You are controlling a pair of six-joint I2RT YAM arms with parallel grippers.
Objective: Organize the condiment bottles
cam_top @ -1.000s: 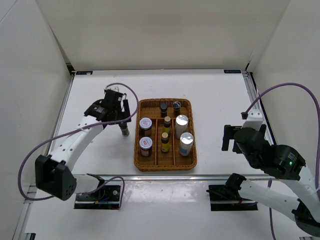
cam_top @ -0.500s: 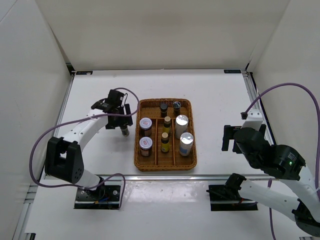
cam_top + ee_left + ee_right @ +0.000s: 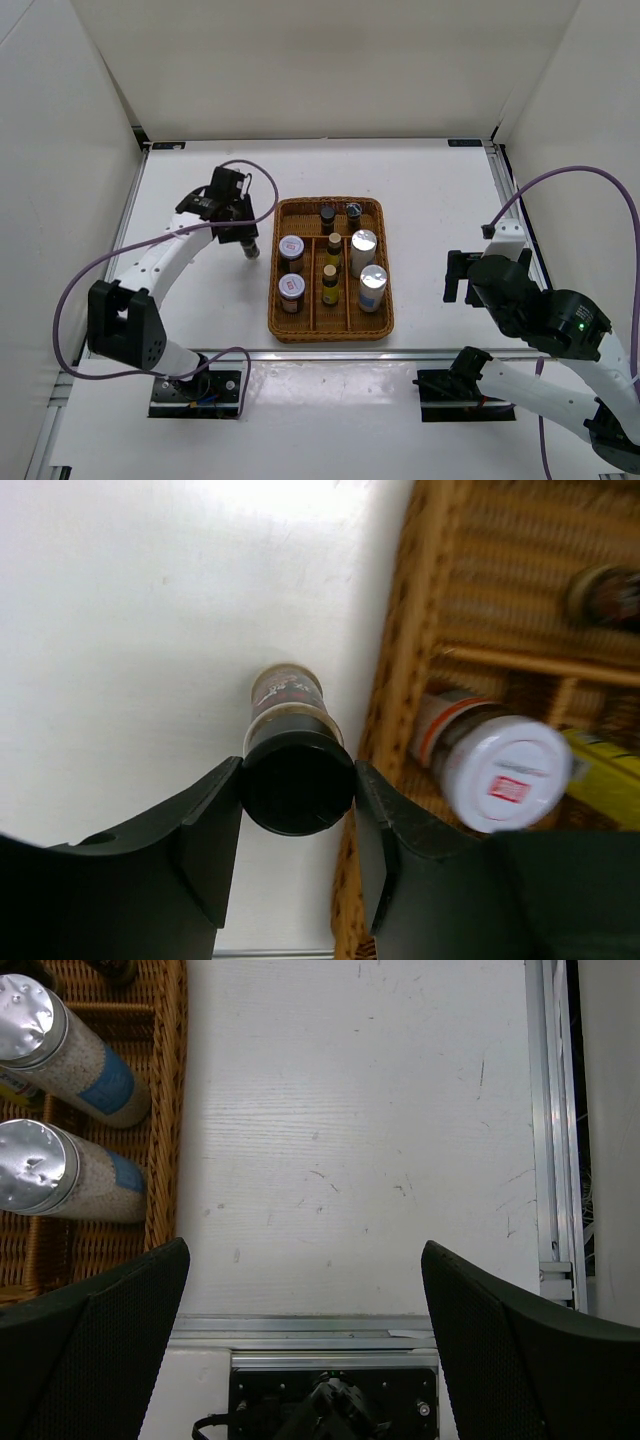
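Left pincer (image 3: 297,785) is clamped tight, right pincer (image 3: 300,1270) spread wide.

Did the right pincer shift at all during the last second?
No. The right pincer keeps the same spot, open, right of the wicker basket.

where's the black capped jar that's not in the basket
The black-capped jar is left of centre in the top view, just outside the wicker basket's left wall, with the left pincer shut on its cap.

- Fingers of the left gripper (image 3: 298,776) are hiding the sides of the black-capped jar (image 3: 288,698).
- The right wrist view's left edge is cutting off both silvery cylinders (image 3: 60,1055).
- The silver-lidded jar (image 3: 505,775) is showing blurred, its label unreadable.
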